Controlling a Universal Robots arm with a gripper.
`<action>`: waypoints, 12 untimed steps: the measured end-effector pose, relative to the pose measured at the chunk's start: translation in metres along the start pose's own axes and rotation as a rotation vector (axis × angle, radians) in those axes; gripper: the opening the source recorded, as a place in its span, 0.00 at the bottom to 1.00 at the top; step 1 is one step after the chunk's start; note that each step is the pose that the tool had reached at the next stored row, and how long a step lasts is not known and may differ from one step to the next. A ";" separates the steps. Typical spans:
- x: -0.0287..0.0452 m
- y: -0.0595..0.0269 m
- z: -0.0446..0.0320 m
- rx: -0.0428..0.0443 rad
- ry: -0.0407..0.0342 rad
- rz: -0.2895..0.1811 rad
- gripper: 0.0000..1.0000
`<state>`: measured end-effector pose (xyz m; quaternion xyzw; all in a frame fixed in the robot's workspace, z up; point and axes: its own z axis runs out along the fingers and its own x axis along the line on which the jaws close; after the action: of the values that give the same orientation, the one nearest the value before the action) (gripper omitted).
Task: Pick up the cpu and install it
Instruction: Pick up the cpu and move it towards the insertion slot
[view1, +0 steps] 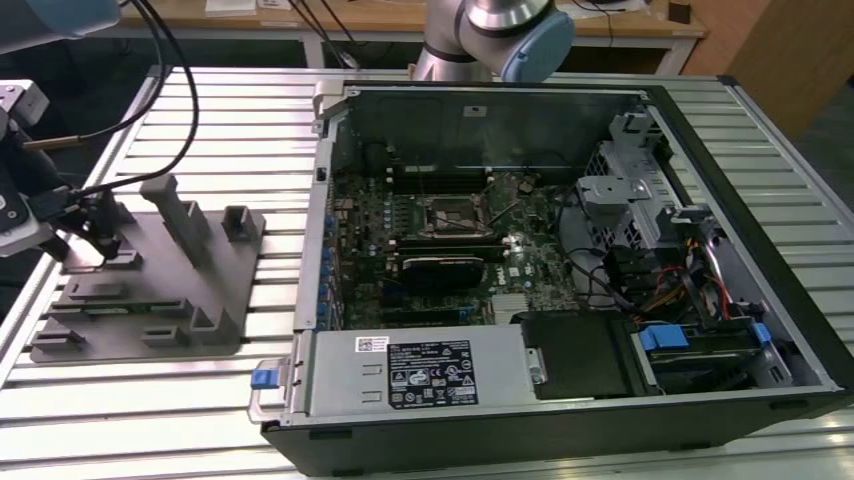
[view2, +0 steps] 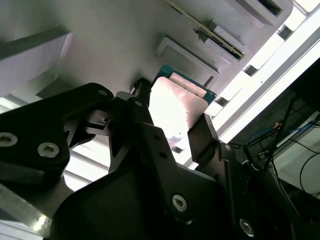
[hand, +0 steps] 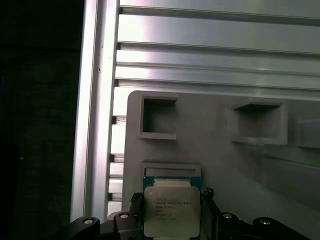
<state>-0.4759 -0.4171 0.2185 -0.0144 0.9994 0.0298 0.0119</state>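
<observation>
Pickup is proceeding: claw is clenching the cpu by opposite edges at the grey tray, well apart from the motherboard socket.

Tray lies on the table at the exterior view's left, open computer case at its right. Socket sits mid-motherboard inside the case. Gripper over the tray's left end, cpu clamped between its fingers.

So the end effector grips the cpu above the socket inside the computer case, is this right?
Not quite. The end effector grips the cpu, but above the grey tray outside the computer case, not above the socket. The first wrist view shows it.
</observation>
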 end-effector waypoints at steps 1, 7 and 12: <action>0.0000 0.0001 -0.0007 -0.0007 -0.0001 0.000 0.55; -0.0001 0.0003 -0.0052 -0.0063 -0.0003 0.000 0.55; -0.0002 0.0005 -0.0089 -0.0103 -0.0004 0.000 0.55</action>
<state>-0.4759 -0.4171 0.2275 -0.0144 0.9992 0.0349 0.0120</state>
